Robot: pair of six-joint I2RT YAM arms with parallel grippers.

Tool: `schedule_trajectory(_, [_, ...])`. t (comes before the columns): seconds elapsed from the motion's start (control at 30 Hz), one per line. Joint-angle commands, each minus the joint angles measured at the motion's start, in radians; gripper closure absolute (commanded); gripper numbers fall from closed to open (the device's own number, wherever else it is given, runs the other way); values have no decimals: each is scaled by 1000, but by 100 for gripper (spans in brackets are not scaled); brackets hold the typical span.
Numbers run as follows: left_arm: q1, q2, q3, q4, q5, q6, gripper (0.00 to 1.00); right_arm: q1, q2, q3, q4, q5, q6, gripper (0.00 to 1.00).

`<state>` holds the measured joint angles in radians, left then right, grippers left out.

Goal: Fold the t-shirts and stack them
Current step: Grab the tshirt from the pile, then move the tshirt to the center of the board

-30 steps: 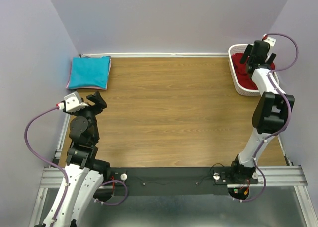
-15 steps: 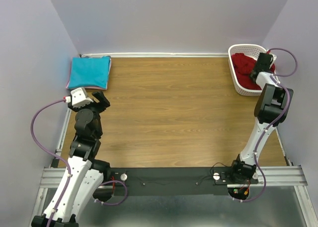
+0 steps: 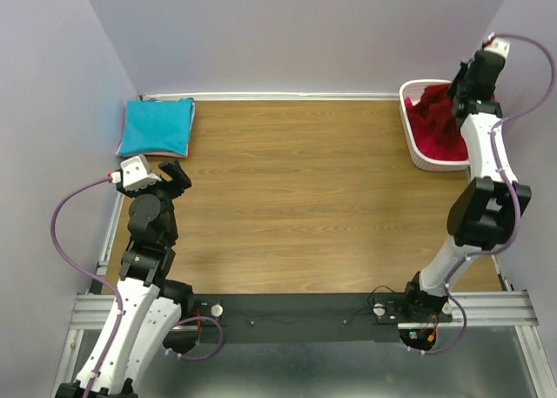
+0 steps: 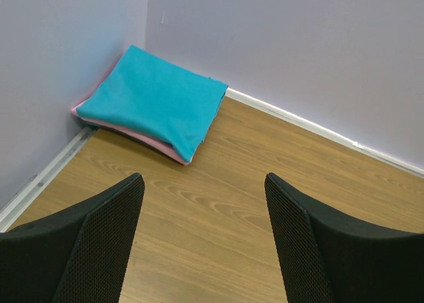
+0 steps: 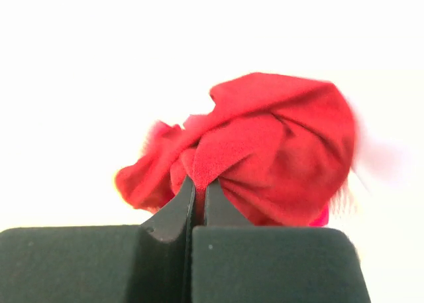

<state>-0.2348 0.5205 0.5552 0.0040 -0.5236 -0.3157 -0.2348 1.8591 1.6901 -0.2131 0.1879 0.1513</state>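
Bunching into loose folds, hung as a dark red soft cloth t-shirt (image 5: 271,144) from the right hand (image 5: 197,187), trailing down into the white latticed plastic basket (image 3: 407,119) at the far right corner of the wooden desk (image 3: 305,180). Looked light and limp, likely to sag and twist from a single pinch; probably best retaken at a shoulder seam or hem corner. Clamped a small fold between closed fingers, wrist raised above the basket. Hovered as the left hand (image 4: 202,180), wide open and empty, high over the desk, facing a folded turquoise cloth t-shirt (image 4: 152,104) in the far left corner.
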Motion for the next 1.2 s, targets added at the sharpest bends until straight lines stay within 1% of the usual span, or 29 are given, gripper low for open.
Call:
schedule_trajectory(0.0, [3,-20,6,14,14,6,18,124,-173,150,38,-4,-126,99])
schedule_trajectory(0.07, [3,-25,6,13,14,3,18,159,-210,199,37,-24,-144,99])
schedule_trajectory(0.1, [3,-28,8,13,14,3,18,198,-221,254,37,-33,-188,100])
schedule_trajectory(0.13, [3,-30,8,11,14,3,18,216,-233,279,37,-56,-196,99])
schedule_trajectory(0.2, [3,-33,5,10,14,1,18,265,-262,328,37,-166,-196,99])
schedule_trajectory(0.23, [3,-33,6,10,14,1,18,282,-268,370,37,-265,-187,100])
schedule_trajectory(0.27, [3,-34,6,10,14,1,18,299,-274,388,37,-310,-180,99])
schedule_trajectory(0.33, [3,-33,6,10,14,1,18,350,-290,416,38,-402,-129,100])
schedule_trajectory(0.37, [3,-31,8,10,13,0,18,364,-293,433,40,-501,-107,100])
schedule_trajectory(0.47, [3,-28,6,10,14,0,18,420,-298,436,61,-648,-12,99])
schedule_trajectory(0.5, [3,-27,6,10,14,1,18,437,-298,421,64,-715,11,99])
schedule_trajectory(0.53, [3,-25,8,10,14,1,18,465,-298,405,67,-743,48,99])
schedule_trajectory(0.57, [3,-25,6,10,19,1,18,476,-307,343,69,-790,60,97])
schedule_trajectory(0.6, [3,-24,6,10,20,1,18,492,-316,295,69,-803,74,94])
schedule_trajectory(0.63, [3,-22,5,10,22,0,18,500,-330,230,70,-809,92,90])
schedule_trajectory(0.67, [3,-19,6,10,22,1,18,506,-359,98,70,-827,96,88])
schedule_trajectory(0.73, [3,-17,6,8,30,1,18,509,-396,-72,67,-825,111,78])
schedule_trajectory(0.77, [3,-5,0,8,54,-19,18,509,-504,-389,49,-615,125,52])
schedule_trajectory(0.8, [3,6,0,7,68,-40,18,508,-547,-465,35,-475,125,44])
schedule_trajectory(0.83, [3,12,3,4,88,-52,18,509,-566,-515,9,-403,129,35])
schedule_trajectory(0.87, [3,24,6,-2,137,-66,18,508,-572,-586,-49,-305,133,32])
schedule_trajectory(0.9, [2,50,15,-2,164,-94,18,506,-578,-611,-78,-277,128,29])
schedule_trajectory(0.93, [2,65,18,-2,231,-111,18,506,-578,-628,-104,-253,122,28])
schedule_trajectory(0.97, [2,85,22,-36,269,-123,18,506,-578,-662,-139,-249,122,28])
schedule_trajectory(1.03, [2,163,34,-50,341,-151,18,506,-577,-688,-160,-261,119,27])
schedule_trajectory(1.07, [0,197,40,-59,415,-164,18,506,-574,-701,-169,-271,128,27])
schedule_trajectory(1.1, [-1,270,54,-82,451,-169,18,508,-572,-722,-169,-287,136,27])
schedule_trajectory(1.13, [-4,310,61,-99,500,-177,18,506,-566,-730,-169,-298,152,27])
schedule_trajectory(1.17, [-9,352,71,-116,516,-180,18,506,-561,-736,-167,-314,159,27])
